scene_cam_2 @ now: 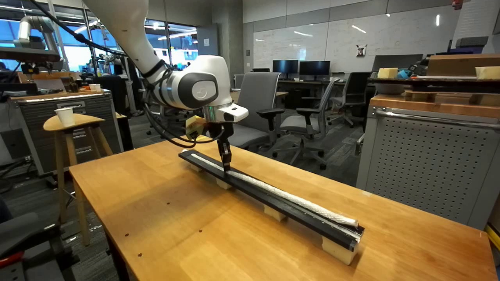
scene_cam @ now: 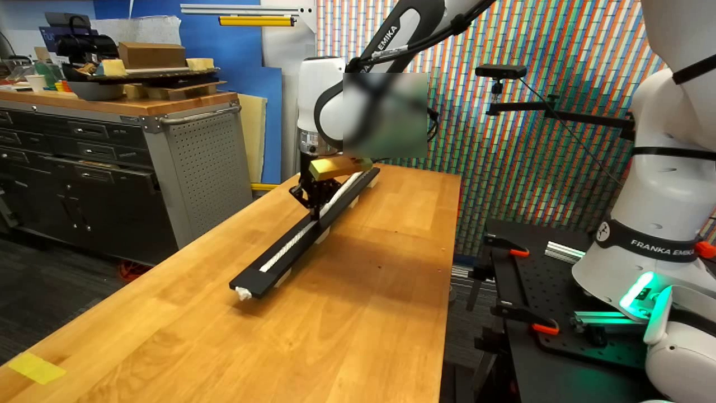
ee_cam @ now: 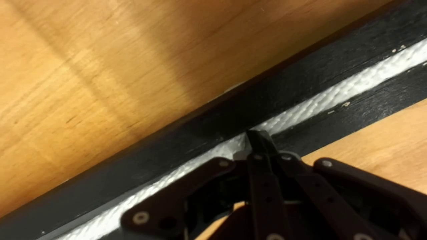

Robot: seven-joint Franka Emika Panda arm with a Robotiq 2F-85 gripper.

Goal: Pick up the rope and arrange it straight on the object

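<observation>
Where the rope (scene_cam_2: 293, 198) lies beside the groove (scene_cam_2: 343, 231) in the black bar (scene_cam_2: 269, 197), the gripper (scene_cam_2: 227, 169), pinched together, empty, could skid sideways and roll it off.

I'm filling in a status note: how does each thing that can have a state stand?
black bar: raised on pale blocks
rope: partly in the groove, out of it toward one end
gripper: shut, pointing down at the rope
white cup: upright on a stool
desk monitors: screens dark
base light: lit green
</observation>
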